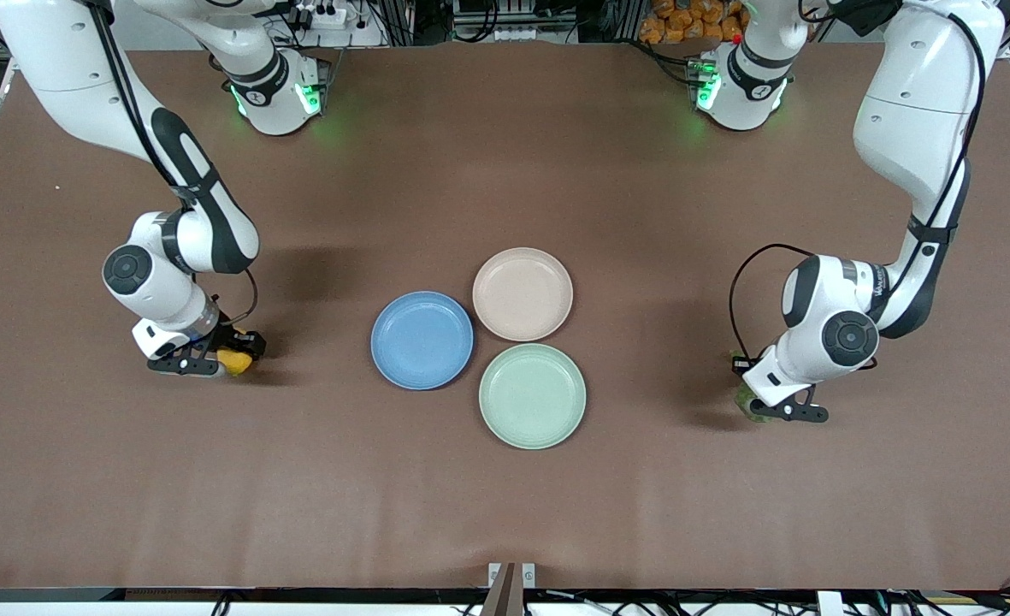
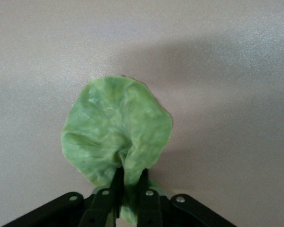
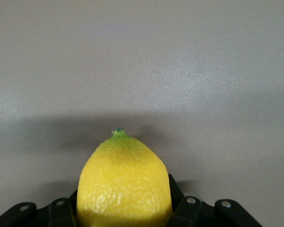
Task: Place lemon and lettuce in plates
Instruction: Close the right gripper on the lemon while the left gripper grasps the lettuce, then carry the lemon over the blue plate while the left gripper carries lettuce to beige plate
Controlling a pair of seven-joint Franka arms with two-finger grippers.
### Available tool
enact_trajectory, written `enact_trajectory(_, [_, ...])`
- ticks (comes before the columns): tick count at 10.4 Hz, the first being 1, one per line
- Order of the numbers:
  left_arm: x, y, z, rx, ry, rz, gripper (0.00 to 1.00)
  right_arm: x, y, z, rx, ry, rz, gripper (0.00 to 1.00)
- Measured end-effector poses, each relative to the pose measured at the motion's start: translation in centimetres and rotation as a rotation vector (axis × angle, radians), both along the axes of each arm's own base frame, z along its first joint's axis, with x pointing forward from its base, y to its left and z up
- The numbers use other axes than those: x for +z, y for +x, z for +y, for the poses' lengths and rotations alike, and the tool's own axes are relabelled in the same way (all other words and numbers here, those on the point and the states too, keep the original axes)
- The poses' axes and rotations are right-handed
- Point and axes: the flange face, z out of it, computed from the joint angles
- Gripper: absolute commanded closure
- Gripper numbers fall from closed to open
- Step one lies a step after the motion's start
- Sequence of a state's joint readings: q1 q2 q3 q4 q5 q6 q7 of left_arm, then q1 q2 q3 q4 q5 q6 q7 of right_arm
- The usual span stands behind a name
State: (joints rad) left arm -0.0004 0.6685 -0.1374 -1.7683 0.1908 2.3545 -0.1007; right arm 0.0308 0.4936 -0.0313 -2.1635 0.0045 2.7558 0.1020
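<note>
The yellow lemon [image 1: 236, 361] sits low at the table toward the right arm's end, beside the blue plate [image 1: 422, 340] but well apart from it. My right gripper [image 1: 214, 359] is shut on the lemon [image 3: 124, 179], its fingers [image 3: 177, 196] pressed against the fruit's sides. Toward the left arm's end, the green lettuce [image 2: 116, 135] lies spread on the table. My left gripper [image 2: 130, 177] is shut on its puckered edge. In the front view the lettuce [image 1: 746, 404] shows only as a sliver under the left gripper [image 1: 765, 409]. The beige-pink plate [image 1: 522, 293] is bare.
A mint-green plate [image 1: 532, 395] touches the beige-pink plate but not the blue one, nearest the front camera of the three. Brown table surface stretches between each gripper and the plate cluster. The arms' bases [image 1: 278, 94] stand along the table's back edge.
</note>
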Motion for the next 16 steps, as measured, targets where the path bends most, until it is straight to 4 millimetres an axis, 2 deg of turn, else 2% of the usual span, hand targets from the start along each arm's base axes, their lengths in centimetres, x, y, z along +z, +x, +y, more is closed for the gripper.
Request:
enact_trajectory(2, [1.1,0.7,-0.1,0.073,-0.004,-0.038,1.00,1.3,0.9,1.0,-0.007,0.005,0.034,0.84])
enact_trajectory(3, [2.1,1.0,-0.9,0.117,-0.010,-0.060,1.00,2.9,1.6,1.6,-0.005,0.007,0.066,0.84])
enact_trajectory(4, [3.4,1.2,-2.5,0.154,-0.026,-0.081,1.00,5.2,2.2,3.0,-0.011,0.011,0.096,0.84])
enact_trajectory(5, [4.7,1.1,-4.7,0.187,-0.046,-0.098,1.00,7.3,2.7,5.3,-0.021,0.019,0.105,0.84])
enact_trajectory(6, [5.8,0.7,-7.1,0.222,-0.065,-0.104,1.00,8.8,2.9,8.2,-0.028,0.034,0.095,0.84])
enact_trajectory(8, [7.1,-0.7,-12.2,0.297,-0.105,-0.094,1.00,10.2,2.8,13.7,-0.035,0.058,0.074,0.83])
enact_trajectory(11, [7.8,-4.5,-21.9,0.387,-0.130,-0.078,1.00,11.4,1.9,20.3,-0.060,0.072,0.063,0.83])
enact_trajectory(14, [8.0,-10.4,-31.7,0.442,-0.131,-0.065,1.00,10.3,0.4,26.2,-0.075,0.077,0.074,0.82])
enact_trajectory(16, [8.1,-14.1,-36.3,0.453,-0.129,-0.058,1.00,8.8,0.2,30.2,-0.080,0.081,0.081,0.82])
